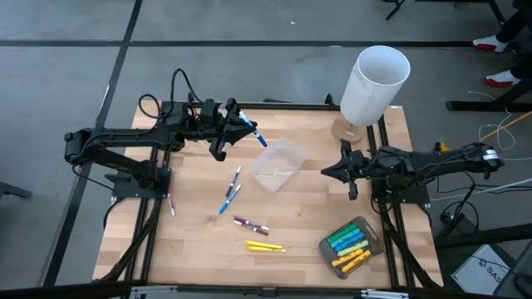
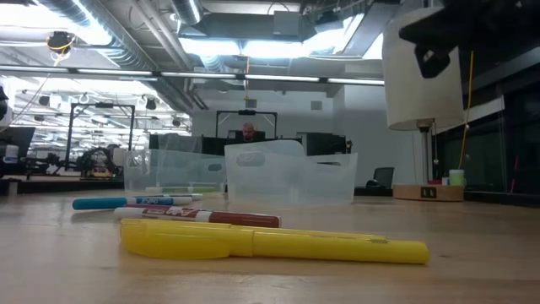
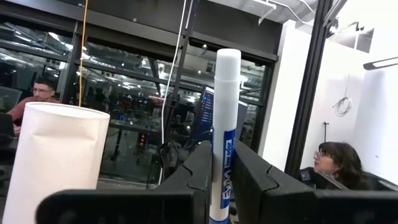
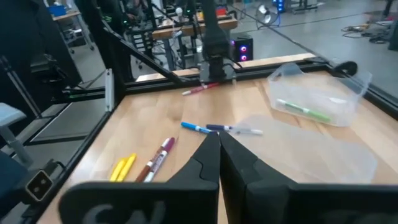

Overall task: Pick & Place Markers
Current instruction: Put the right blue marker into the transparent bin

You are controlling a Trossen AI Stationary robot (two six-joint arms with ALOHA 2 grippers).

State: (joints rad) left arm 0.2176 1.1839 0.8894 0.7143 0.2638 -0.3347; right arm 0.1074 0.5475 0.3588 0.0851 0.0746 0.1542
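Note:
My left gripper (image 1: 240, 124) (image 3: 222, 177) hovers over the table's far left part, shut on a white marker with blue print (image 3: 224, 118) (image 1: 252, 131). Other markers lie flat on the wood: two white-and-blue ones (image 1: 232, 191) (image 4: 219, 129), a maroon one (image 1: 251, 224) (image 2: 202, 218), yellow ones (image 1: 264, 246) (image 2: 270, 242), and a pink one (image 1: 171, 203) near the left edge. A clear tub (image 1: 278, 164) stands in the middle; a green marker (image 4: 303, 110) lies in another by my left arm. My right gripper (image 1: 326, 171) (image 4: 217, 138) hangs shut just right of the middle tub. My left gripper pinches the white marker between its two fingers (image 3: 200, 171) at the printed barrel (image 3: 223, 152), the fingers lying across it. The marker is lifted clear of the table. Its blue end (image 1: 260, 140) sticks out of the hold toward the middle tub.
A third clear tub (image 1: 351, 245) at the near right corner holds green, blue and yellow markers. A tall white cylinder (image 1: 374, 83) stands at the far right corner. People sit in the room beyond the table.

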